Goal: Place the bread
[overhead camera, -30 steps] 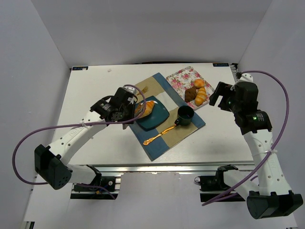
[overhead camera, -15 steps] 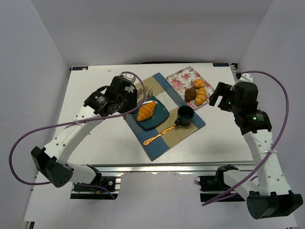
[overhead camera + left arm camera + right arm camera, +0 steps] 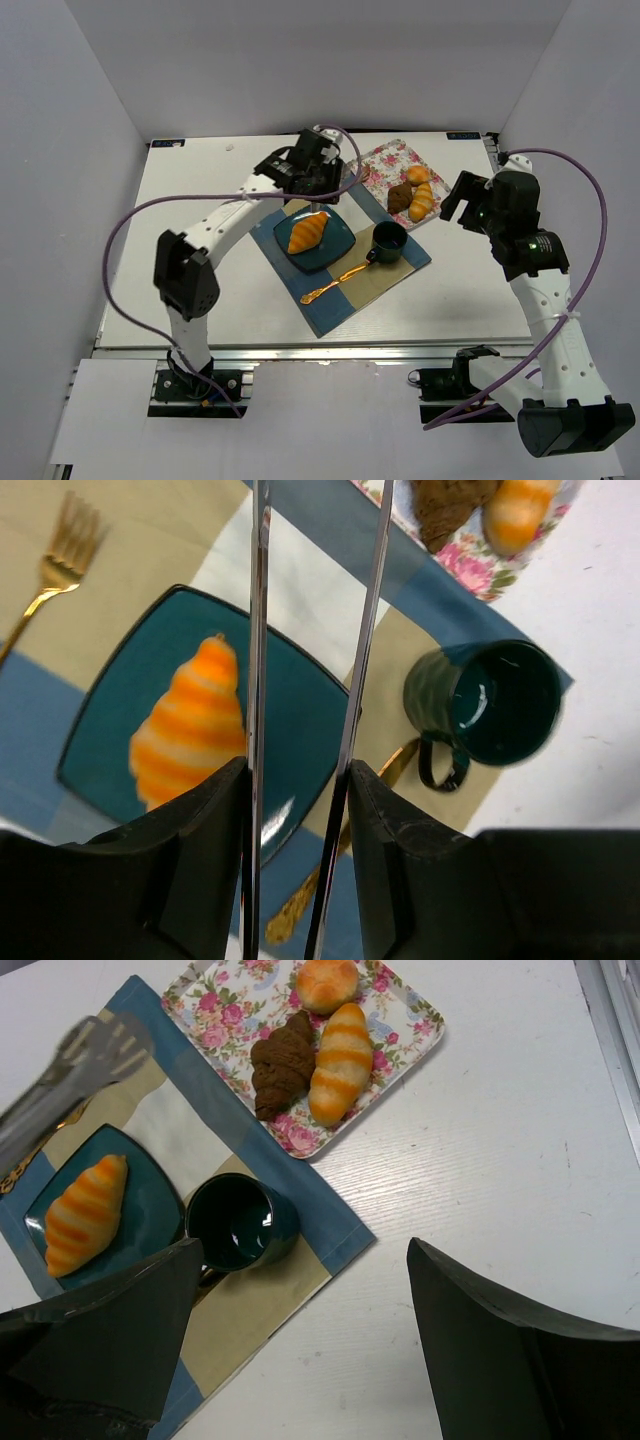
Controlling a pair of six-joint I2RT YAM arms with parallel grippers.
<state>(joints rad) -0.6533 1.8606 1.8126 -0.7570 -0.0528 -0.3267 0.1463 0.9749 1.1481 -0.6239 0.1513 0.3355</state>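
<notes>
An orange striped croissant (image 3: 307, 231) lies on the teal square plate (image 3: 335, 240), and shows in the left wrist view (image 3: 190, 725) and the right wrist view (image 3: 85, 1212). My left gripper (image 3: 312, 166) is shut on metal tongs (image 3: 365, 630) and hovers past the plate's far edge. The tongs are empty, with their tips (image 3: 95, 1052) near the floral tray (image 3: 378, 160). That tray holds a brown pastry (image 3: 282, 1063), a striped croissant (image 3: 340, 1060) and a round bun (image 3: 326, 980). My right gripper (image 3: 462, 200) is open and empty, to the right of the placemat.
A blue and tan placemat (image 3: 390, 275) lies under the plate. A dark green mug (image 3: 388, 240) stands right of the plate. A gold spoon (image 3: 335, 283) lies in front of it and a gold fork (image 3: 58, 565) behind the plate.
My left arm has swung away from the plate, back and to the right toward the tray. The croissant stays on the plate, free of the tongs. The right arm has not moved.
</notes>
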